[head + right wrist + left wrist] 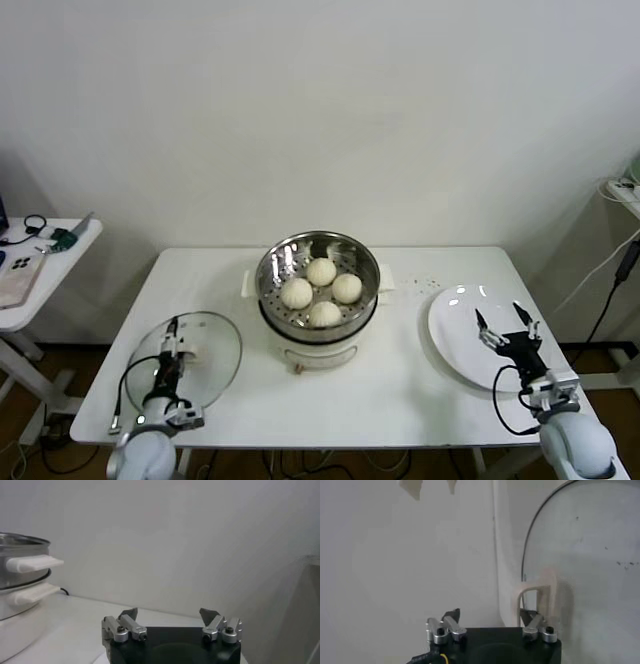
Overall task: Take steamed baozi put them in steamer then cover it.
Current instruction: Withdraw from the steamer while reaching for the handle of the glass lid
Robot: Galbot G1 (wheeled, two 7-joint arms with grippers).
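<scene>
The lid [190,350] lies flat on the table [400,390], on its left near corner, well apart from the steamer. The left gripper [172,335] is over the lid at its white handle [536,597]. In the left wrist view the handle stands close by one fingertip; whether the jaws have closed on it cannot be told.

At centre, the steamer [318,275] holds all four buns [321,271] on its perforated floor. Loading therefore appears complete, and covering is the step in hand.

On the right, the plate [455,325] is empty. The right gripper [506,325] hovers over it, jaws wide apart, holding nothing.

Next move, by judgement: secure the handle, lift the lid level, carry it rightward and seat it squarely on the steamer rim.
</scene>
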